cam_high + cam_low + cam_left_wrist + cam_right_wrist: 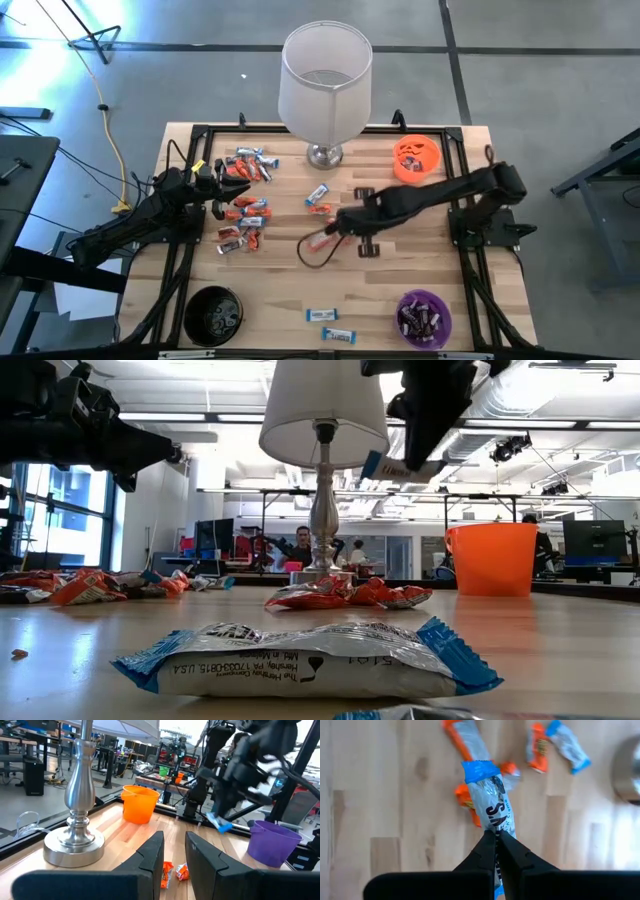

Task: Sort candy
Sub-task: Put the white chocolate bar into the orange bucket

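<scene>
Wrapped candy bars lie in loose heaps on the wooden table's left half (245, 215) and far left (248, 165), with a few near the middle (318, 197) and two at the near edge (325, 317). My right gripper (495, 834) is over the table's middle (335, 228), shut on a silvery blue-white candy bar (492, 805), high above the table in the low view (405, 468). My left gripper (172, 860) is open and empty, above the left heaps (215, 185). My right gripper pinches the silvery blue-white bar between its two fingers around the middle of the wrapper (496, 826). The fingers slant down from the table's right and lie along the bar. The bar sticks out past the fingertips, blue crimped end (480, 770) foremost, lifted clear.
A lamp with a white shade (325, 70) stands at the far middle on a silver base (75, 837). There is an orange bowl (416, 158) far right, a purple bowl (424, 318) holding dark bars near right, and a black bowl (213, 315) near left. A thin cord loop (312, 252) hangs from my right arm's wrist above mid-table.
</scene>
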